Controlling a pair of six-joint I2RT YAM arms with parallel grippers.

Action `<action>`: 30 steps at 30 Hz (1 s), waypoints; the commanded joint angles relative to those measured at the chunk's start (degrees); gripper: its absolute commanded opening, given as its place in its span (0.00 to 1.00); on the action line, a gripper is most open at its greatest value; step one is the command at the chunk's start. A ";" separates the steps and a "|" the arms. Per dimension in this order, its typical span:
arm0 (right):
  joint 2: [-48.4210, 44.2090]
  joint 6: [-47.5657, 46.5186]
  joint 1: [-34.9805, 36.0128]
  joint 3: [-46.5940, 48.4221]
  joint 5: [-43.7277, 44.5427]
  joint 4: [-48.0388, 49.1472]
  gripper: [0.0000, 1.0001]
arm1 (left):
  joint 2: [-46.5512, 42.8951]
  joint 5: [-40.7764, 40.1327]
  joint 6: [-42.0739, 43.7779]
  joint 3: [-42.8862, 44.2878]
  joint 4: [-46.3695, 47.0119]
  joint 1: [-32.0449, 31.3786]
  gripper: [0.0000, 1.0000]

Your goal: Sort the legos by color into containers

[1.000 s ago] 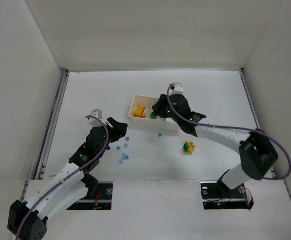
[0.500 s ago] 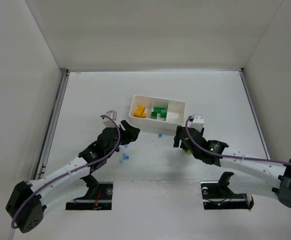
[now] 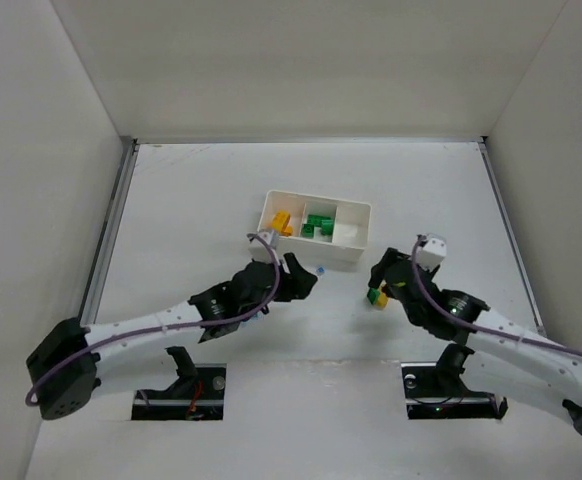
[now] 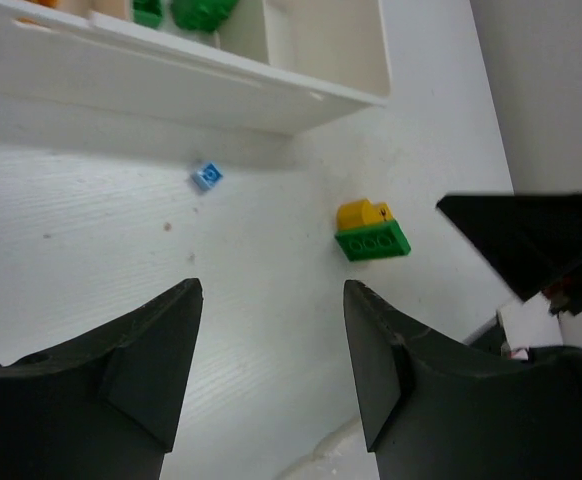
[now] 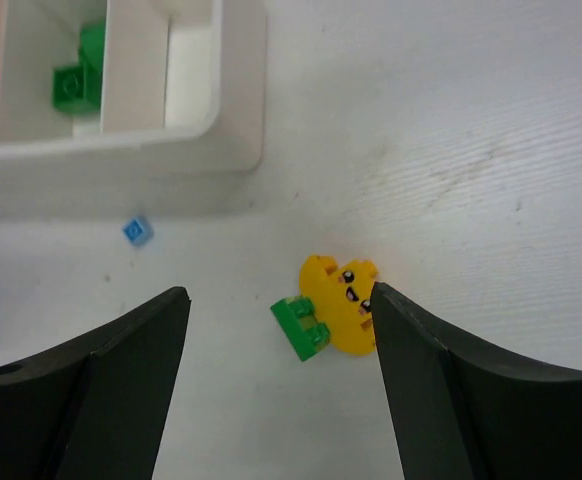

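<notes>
Legos already sorted sit in the white tray: yellow-orange ones in its left compartment and green ones in the middle, while the right compartment looks bare. Loose on the table, a small blue brick lies just in front of the tray wall. A yellow piece stuck to a green brick lies further right, apart from the tray. The right gripper hangs over that joined pair with jaws spread and nothing between them. The left gripper is also parted and empty, pointing toward the blue brick. The step in hand looks like reaching for pickups. Next, the right arm likely must drop and close on the pair, which probably needs splitting by colour.
</notes>
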 commanded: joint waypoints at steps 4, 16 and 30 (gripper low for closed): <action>-14.82 1.19 -14.09 -6.05 -3.88 6.95 0.65 | 13.95 -3.84 5.56 9.74 9.28 -10.29 0.58; -22.22 -1.72 -29.68 -10.97 -17.70 11.62 0.56 | 37.87 -7.52 8.38 31.01 1.48 -14.78 0.55; -24.24 -2.69 -30.65 -13.96 -19.19 14.17 0.72 | 50.44 -13.16 10.93 42.27 -5.65 -18.39 0.54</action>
